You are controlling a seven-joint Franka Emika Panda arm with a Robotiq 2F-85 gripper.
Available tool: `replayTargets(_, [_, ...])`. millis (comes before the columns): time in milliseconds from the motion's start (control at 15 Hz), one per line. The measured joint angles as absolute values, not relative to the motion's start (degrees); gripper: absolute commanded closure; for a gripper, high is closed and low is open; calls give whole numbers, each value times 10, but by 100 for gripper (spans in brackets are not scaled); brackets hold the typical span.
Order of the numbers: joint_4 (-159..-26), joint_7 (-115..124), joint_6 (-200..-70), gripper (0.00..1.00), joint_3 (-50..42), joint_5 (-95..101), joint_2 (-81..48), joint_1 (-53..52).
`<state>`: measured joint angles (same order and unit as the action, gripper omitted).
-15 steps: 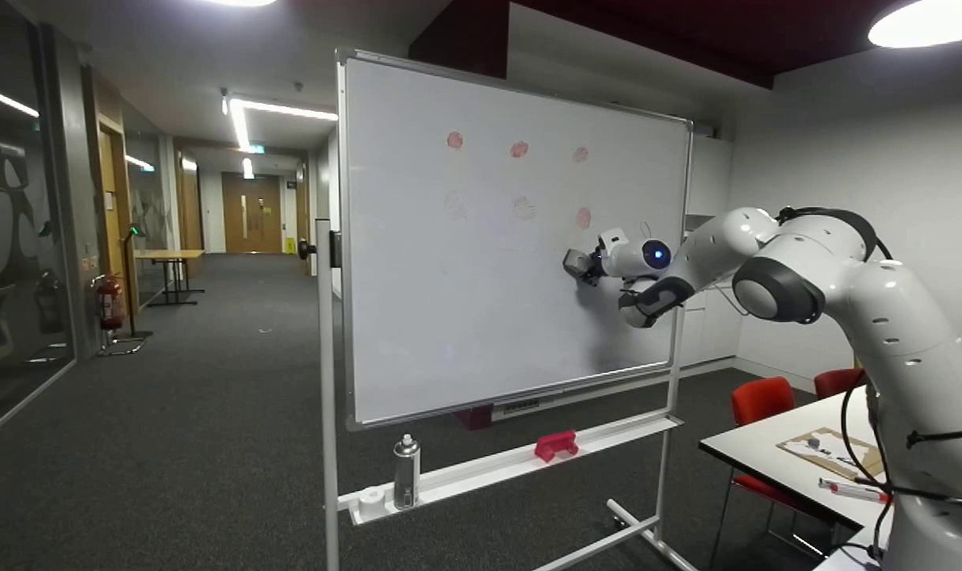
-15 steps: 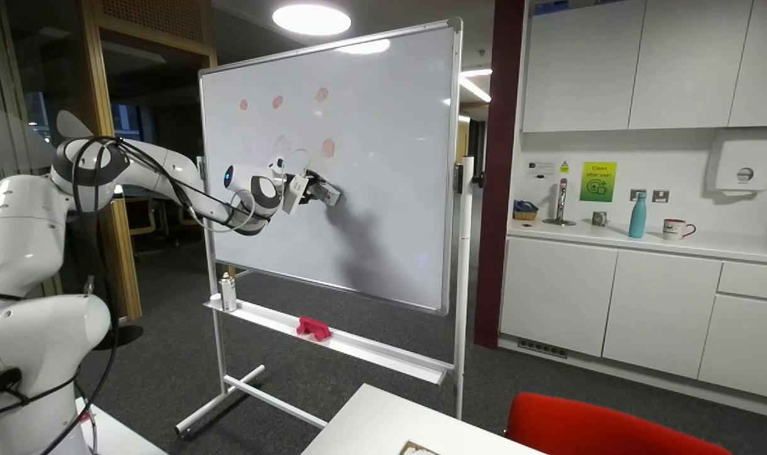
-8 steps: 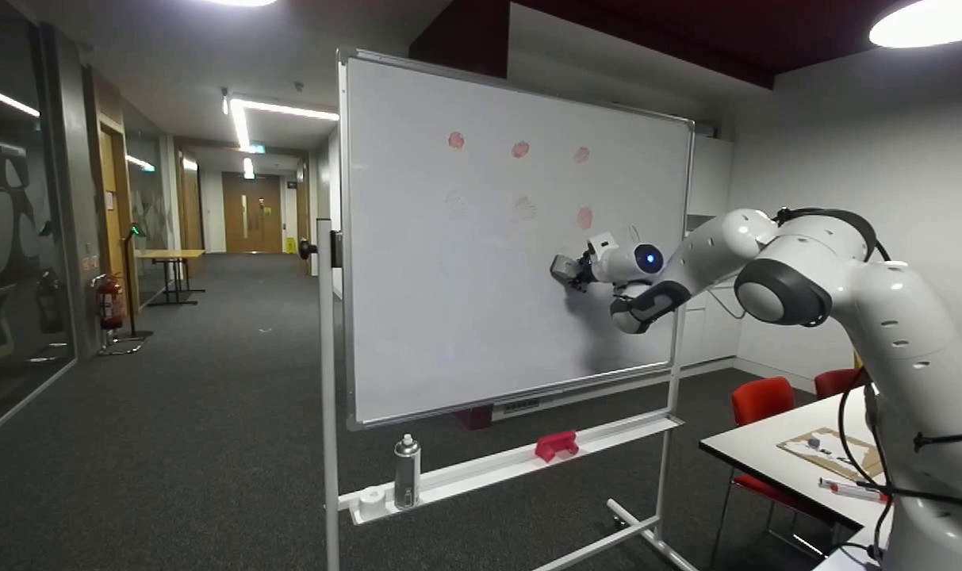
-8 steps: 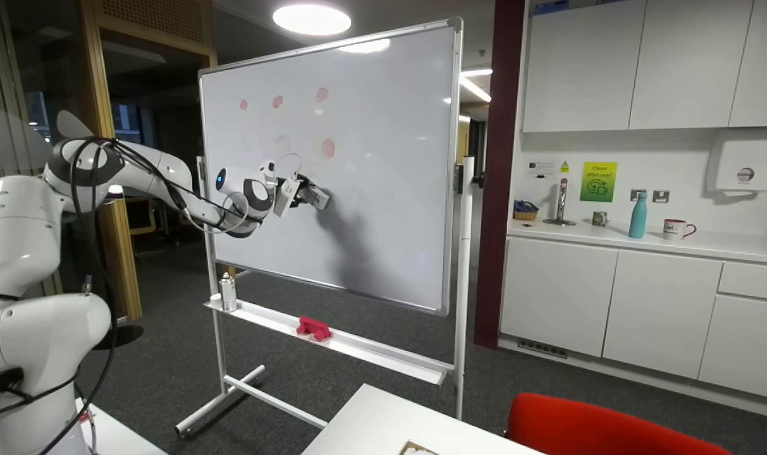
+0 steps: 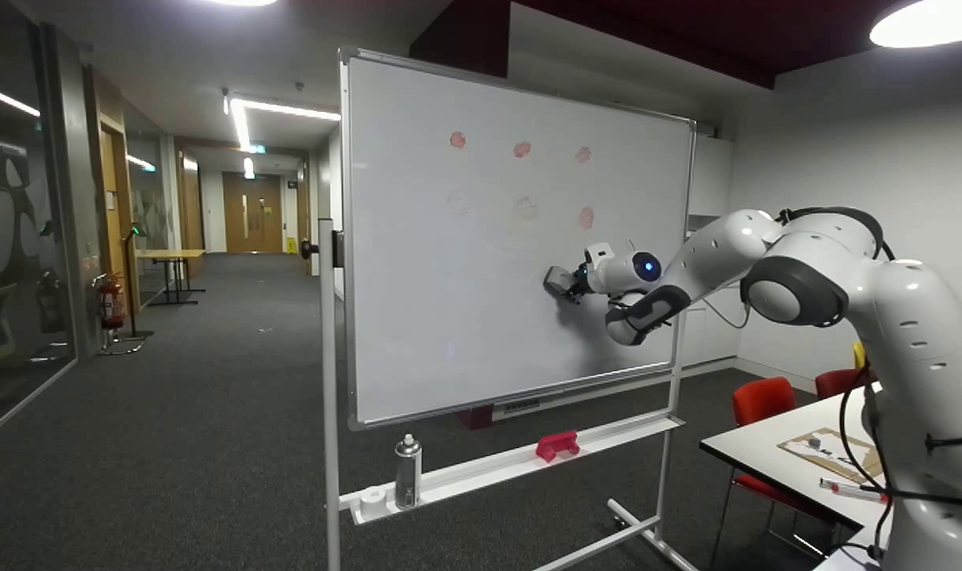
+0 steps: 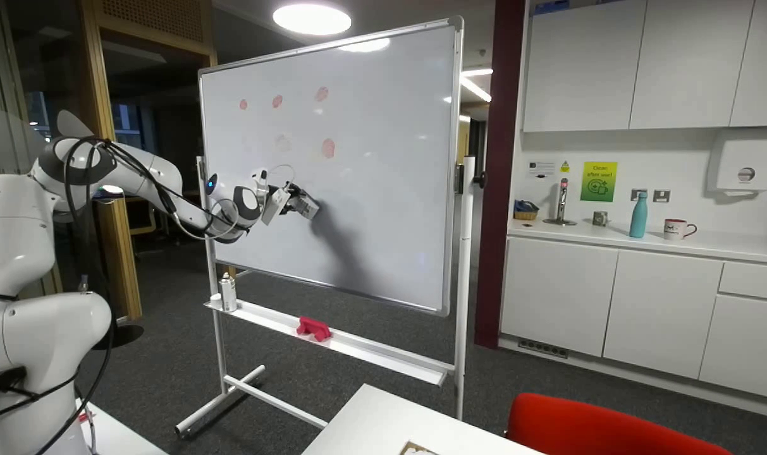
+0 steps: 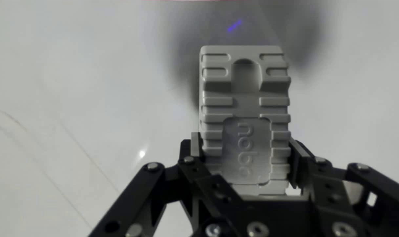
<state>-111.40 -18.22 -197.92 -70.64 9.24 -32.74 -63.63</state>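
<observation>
My gripper [image 7: 246,152] is shut on a grey ridged board eraser [image 7: 245,98] marked "nobo", with one finger on each long side. The eraser also shows in both exterior views [image 5: 559,281] [image 6: 306,206], at or very near the face of the whiteboard [image 5: 449,317]. I cannot tell whether it touches the board. It is tilted, below a red round mark [image 5: 586,217]. More red marks [image 5: 522,149] stand in a row above, and fainter smudges [image 5: 525,208] lie left of that mark. The wrist view shows a short violet streak [image 7: 234,25] and faint lines on the board.
The tray [image 5: 481,478] under the board holds a spray can [image 5: 408,472], a white roll [image 5: 372,503] and a red holder [image 5: 557,446]. A white table [image 5: 766,420] with markers [image 5: 849,489] stands by the arm. A red chair [image 6: 598,430] and kitchen counter [image 6: 611,235] are nearby.
The gripper and the held eraser have moved left and a little down along the board in both exterior views. The grip stays shut. The marks look unchanged.
</observation>
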Motion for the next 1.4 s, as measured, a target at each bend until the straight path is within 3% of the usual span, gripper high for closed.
replayTargets(267, [-1196, -182, -1979, 65, -758, 80, -298, -730])
replayTargets(733, [-1376, -177, -1957, 65, -997, 65, -285, -999])
replayTargets(1067, [-1428, -129, -1851, 65, -1151, 31, -294, -1178])
replayTargets(1133, [-1430, -124, -1815, 40, -1184, 22, -292, -1218])
replayTargets(1400, [-1429, -122, -1742, 40, -1266, -8, -290, -1315])
